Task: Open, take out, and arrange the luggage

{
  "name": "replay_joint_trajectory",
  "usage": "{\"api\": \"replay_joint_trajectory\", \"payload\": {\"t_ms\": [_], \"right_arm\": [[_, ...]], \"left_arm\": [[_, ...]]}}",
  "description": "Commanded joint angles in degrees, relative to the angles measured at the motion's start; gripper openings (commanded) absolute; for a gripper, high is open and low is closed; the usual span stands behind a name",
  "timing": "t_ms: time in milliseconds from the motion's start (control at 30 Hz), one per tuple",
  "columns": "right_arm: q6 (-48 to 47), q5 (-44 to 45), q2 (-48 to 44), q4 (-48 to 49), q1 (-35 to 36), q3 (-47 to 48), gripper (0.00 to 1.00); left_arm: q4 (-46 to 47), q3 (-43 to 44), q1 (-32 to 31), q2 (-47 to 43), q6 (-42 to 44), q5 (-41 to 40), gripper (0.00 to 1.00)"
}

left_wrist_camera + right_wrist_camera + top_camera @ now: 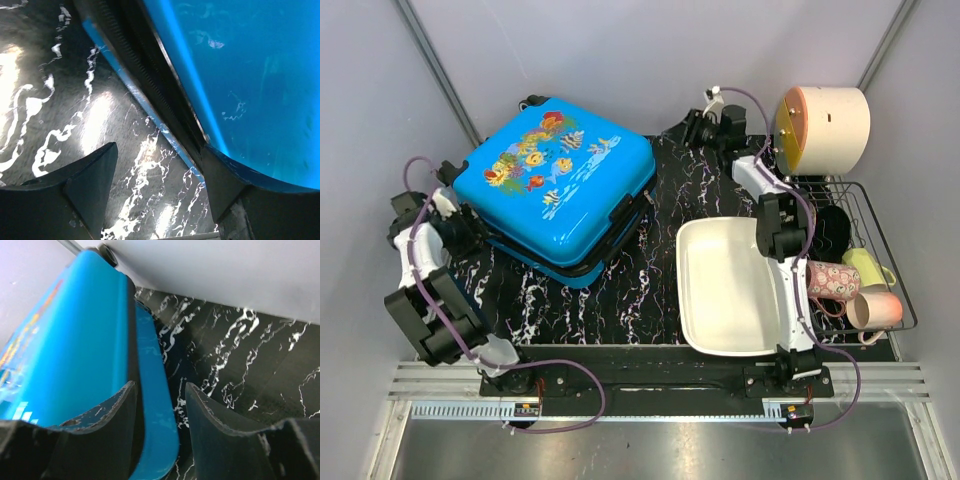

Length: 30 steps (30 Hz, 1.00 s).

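Currently the luggage point(555, 170) lies flat on the left half of the black marbled surface point(620, 300), fish print up and turned at an angle. A dark band runs between its two blue shells; whether they are unfastened cannot be told.

The left arm point(418, 250) reaches in at the case's left side. Its wrist view shows the left jaws standing apart. One finger point(87, 192) is over bare surface and the other point(225, 185) sits at the edge of the blue shell. The lower rim and dark seam run through the gap between them, and nothing is clamped.

The right arm point(778, 230) stretches to the far side of the surface, its tip near the case's right corner. The right jaws are likewise apart, with one finger point(107, 425) in front of the seam and the other point(215, 430) over the marbled surface. The lower shell's rounded blue edge shows in the gap; whether either finger touches the case cannot be told.

To the right of the case a white basin point(730, 290) rests on the surface. Just beside it a wire rack point(905, 295) holds several mugs point(832, 280). A cream drum point(830, 125) with an orange face lies at the far right.
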Motion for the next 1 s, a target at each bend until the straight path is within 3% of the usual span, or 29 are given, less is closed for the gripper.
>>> {"api": "replay_joint_trajectory", "payload": {"t_ms": [0,133,400,600,767,967], "right_arm": [[1.8,-1.73,4.84,1.72,2.31,5.85,0.52],[2.06,-7.17,3.8,6.28,4.68,-0.88,0.52],[-1.53,-14.57,-12.37,14.55,5.83,-26.21,0.49],[-3.29,-14.22,-21.52,14.3,6.62,-40.45,0.48],[-6.11,-7.99,-24.42,4.48,4.17,-37.84,0.51],[-16.54,1.93,-35.3,-13.53,-0.32,-37.12,0.57]], "left_arm": [[4.97,1.94,-4.84,5.62,2.19,-2.09,0.71],[7.35,7.21,-9.06,11.15,2.19,-1.21,0.71],[6.91,19.25,-11.97,18.2,6.59,1.6,0.71],[7.78,19.97,-12.76,19.09,7.21,2.39,0.72],[10.33,19.36,-10.57,15.76,4.57,5.11,0.75],[12.01,17.16,-3.36,1.7,9.37,8.19,0.85]]}}
